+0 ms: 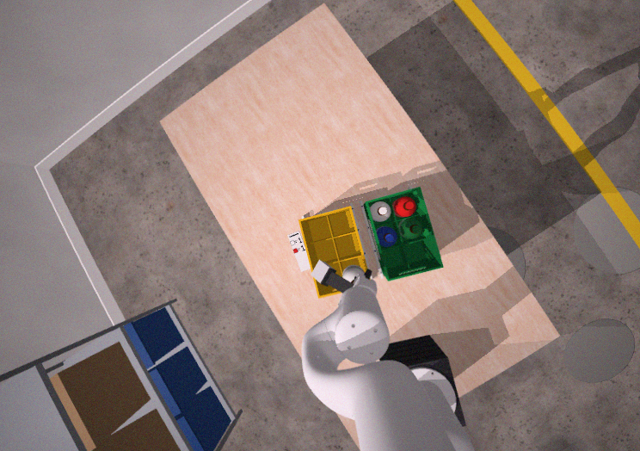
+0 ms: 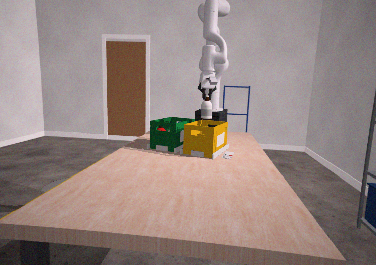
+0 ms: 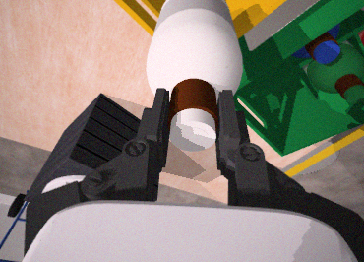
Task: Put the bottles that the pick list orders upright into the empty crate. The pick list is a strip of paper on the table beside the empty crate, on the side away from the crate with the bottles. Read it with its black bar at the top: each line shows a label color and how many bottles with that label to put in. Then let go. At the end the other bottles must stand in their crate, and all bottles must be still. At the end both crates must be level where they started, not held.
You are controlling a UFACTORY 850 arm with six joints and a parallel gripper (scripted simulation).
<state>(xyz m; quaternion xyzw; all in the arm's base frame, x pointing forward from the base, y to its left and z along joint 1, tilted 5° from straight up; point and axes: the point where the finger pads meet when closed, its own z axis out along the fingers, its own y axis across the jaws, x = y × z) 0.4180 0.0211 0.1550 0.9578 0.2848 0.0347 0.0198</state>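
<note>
My gripper [image 3: 193, 106] [image 2: 207, 95] is shut on the brown neck of a white bottle [image 3: 194, 47] [image 2: 206, 109] and holds it upright in the air above the near end of the yellow crate [image 1: 305, 231] [image 2: 205, 137] [image 3: 246, 8]. The yellow crate's cells look empty. The green crate [image 1: 424, 260] [image 2: 167, 134] [image 3: 275, 111] beside it holds a white bottle [image 1: 381, 211], a red bottle [image 1: 405, 206], a blue bottle [image 1: 386, 236] [image 3: 325, 52] and a green bottle [image 1: 413, 227] [image 3: 339, 79]. The pick list [image 1: 297, 250] [image 2: 227, 156] lies by the yellow crate's far side.
The arm's black base [image 1: 418, 350] [image 2: 220, 115] stands at the table's edge behind the crates. A shelf rack with blue bins [image 1: 170, 379] stands on the floor off the table. A blue frame [image 2: 236, 101] stands behind the table.
</note>
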